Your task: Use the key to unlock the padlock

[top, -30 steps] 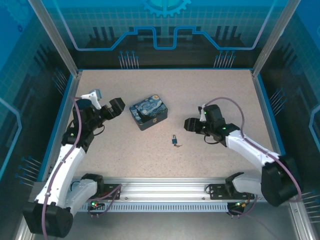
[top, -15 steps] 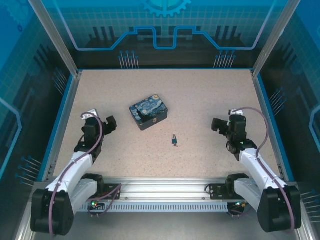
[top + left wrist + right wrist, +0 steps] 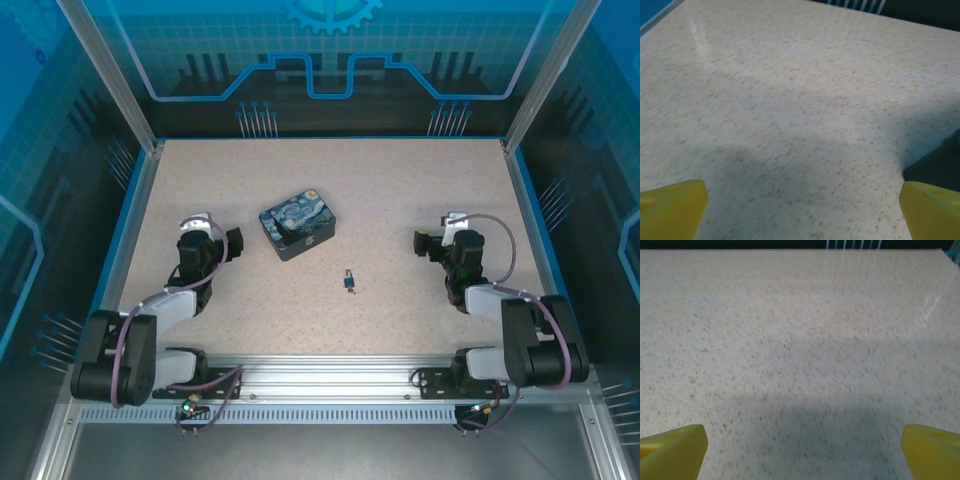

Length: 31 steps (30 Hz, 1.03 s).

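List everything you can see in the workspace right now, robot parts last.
padlock: one, dark bluish, mid-table, nearer the arm bases than the tin
key: one, dark grey, right beside the padlock; too small to tell if touching
tin: one, blue with yellow swirls, left of centre
table: one, speckled beige, blue-edged
left claw: one, black with yellow fingertips, open, empty, left of the tin
right claw: one, same colours, open, empty, right side
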Tool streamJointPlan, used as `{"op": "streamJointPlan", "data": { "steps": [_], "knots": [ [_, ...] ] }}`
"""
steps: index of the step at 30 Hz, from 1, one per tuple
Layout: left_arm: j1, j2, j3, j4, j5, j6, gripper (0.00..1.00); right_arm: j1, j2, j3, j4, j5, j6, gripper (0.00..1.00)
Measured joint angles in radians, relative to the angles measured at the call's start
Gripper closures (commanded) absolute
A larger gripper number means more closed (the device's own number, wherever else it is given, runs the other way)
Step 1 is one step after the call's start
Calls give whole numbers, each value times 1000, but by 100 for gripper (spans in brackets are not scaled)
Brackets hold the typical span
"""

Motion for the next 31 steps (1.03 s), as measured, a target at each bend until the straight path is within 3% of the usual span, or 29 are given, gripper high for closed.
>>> {"op": "streamJointPlan", "data": {
  "steps": [3, 9, 31],
  "knots": [
    [0, 74, 13, 64, 68, 56, 1, -1, 96, -10, 110, -27, -18, 0],
    [0, 262, 11, 302, 132, 123, 1, 0, 131, 69, 65, -45, -38, 0],
    [28, 275, 36, 320, 149, 136, 1, 10, 131, 93, 36, -56, -79, 0]
  ]
}}
